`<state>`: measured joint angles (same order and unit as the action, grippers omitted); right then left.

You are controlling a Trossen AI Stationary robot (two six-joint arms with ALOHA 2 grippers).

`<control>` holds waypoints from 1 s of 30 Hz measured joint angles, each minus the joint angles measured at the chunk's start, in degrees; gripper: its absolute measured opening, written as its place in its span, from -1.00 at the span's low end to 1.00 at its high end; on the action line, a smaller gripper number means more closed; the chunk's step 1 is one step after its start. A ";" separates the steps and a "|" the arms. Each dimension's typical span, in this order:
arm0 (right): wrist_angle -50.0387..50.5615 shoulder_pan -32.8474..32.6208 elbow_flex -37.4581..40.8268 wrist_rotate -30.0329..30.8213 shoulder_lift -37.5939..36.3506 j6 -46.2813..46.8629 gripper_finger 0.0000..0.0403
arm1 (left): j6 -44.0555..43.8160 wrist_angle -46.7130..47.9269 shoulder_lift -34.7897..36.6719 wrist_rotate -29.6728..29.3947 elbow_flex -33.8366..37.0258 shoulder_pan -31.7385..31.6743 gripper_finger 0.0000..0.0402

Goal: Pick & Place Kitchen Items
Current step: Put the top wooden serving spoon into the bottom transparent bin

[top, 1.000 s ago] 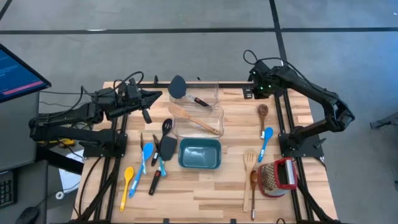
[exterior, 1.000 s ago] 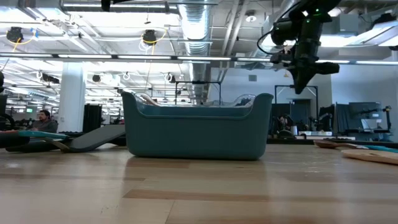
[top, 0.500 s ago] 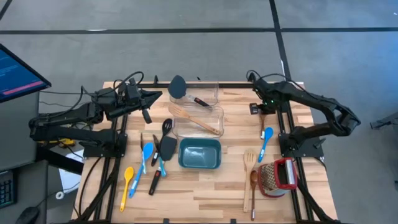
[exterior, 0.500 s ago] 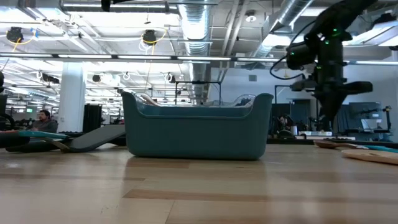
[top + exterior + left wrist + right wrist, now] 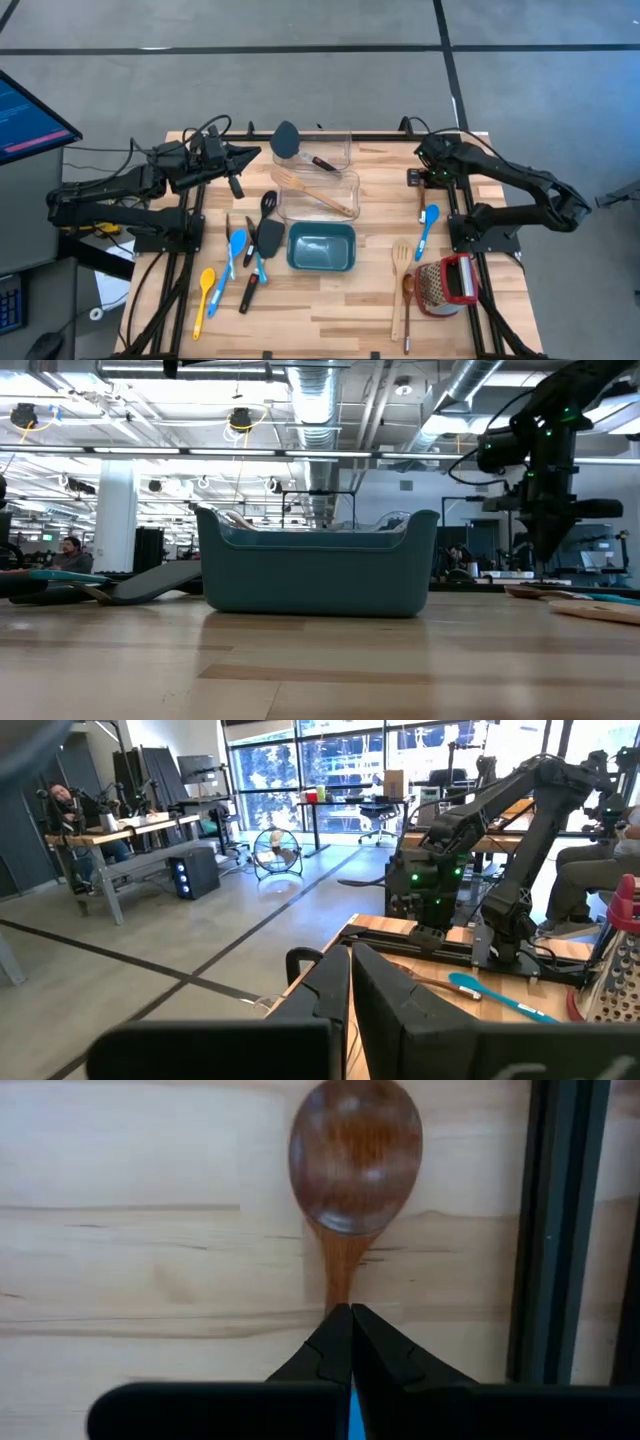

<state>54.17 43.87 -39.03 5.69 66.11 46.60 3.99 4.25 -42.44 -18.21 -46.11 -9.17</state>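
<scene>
My right gripper (image 5: 350, 1325) is shut and points down over the neck of a brown wooden spoon (image 5: 355, 1155), just below its bowl. The spoon lies flat on the table's far right. In the low view the right gripper (image 5: 548, 567) hangs a little above the tabletop. My left gripper (image 5: 350, 970) is shut and waits at the far left (image 5: 248, 153). A blue spoon (image 5: 428, 228), a pale slotted spatula (image 5: 400, 265) and another brown spoon (image 5: 408, 300) lie on the right. Blue (image 5: 236, 250) and yellow (image 5: 204, 290) spoons and black utensils (image 5: 266, 232) lie on the left.
A clear container (image 5: 345, 185) at the far middle holds a black spatula and a pale wooden spatula. A teal bin (image 5: 321, 247) stands near it at the centre. A red grater (image 5: 448, 282) stands near right. A black frame rail (image 5: 560, 1230) runs close beside the spoon.
My right gripper has come down from high over the far right corner, moving toward the near edge, and now hangs low over the brown wooden spoon's neck. No utensil has moved.
</scene>
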 joint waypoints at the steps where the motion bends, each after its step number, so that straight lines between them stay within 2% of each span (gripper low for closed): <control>1: -0.03 -0.01 0.00 0.00 0.57 0.00 -1.00 | 0.00 -0.01 0.00 -0.01 0.00 -0.01 -0.98; 5: 0.37 0.01 0.00 0.13 3.37 -0.04 -0.99 | 0.00 0.00 -0.01 -0.03 0.00 -0.01 -0.98; 8: 0.52 -0.03 0.00 -0.12 5.79 -1.29 -0.91 | 0.00 0.02 0.00 -0.06 0.00 -0.01 -0.98; 18: -1.60 -2.19 0.00 -1.30 13.46 -3.46 -0.27 | 0.00 0.06 0.00 -0.30 0.00 0.00 -0.98; 22: -4.38 -3.54 0.00 -1.29 16.15 -3.48 -0.08 | 0.00 0.07 0.00 -0.29 0.00 -0.01 -0.98; 26: -6.50 -4.40 -0.24 -1.09 19.48 -3.54 -0.03 | 0.00 0.13 0.00 -0.27 0.00 0.00 -0.98; 30: -6.42 -4.57 -0.56 -1.05 22.39 -3.68 -0.12 | 0.01 0.28 -0.02 -0.25 0.00 0.00 -0.98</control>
<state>47.75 39.29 -39.59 4.64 88.50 42.92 4.00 4.53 -42.46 -18.46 -46.11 -9.17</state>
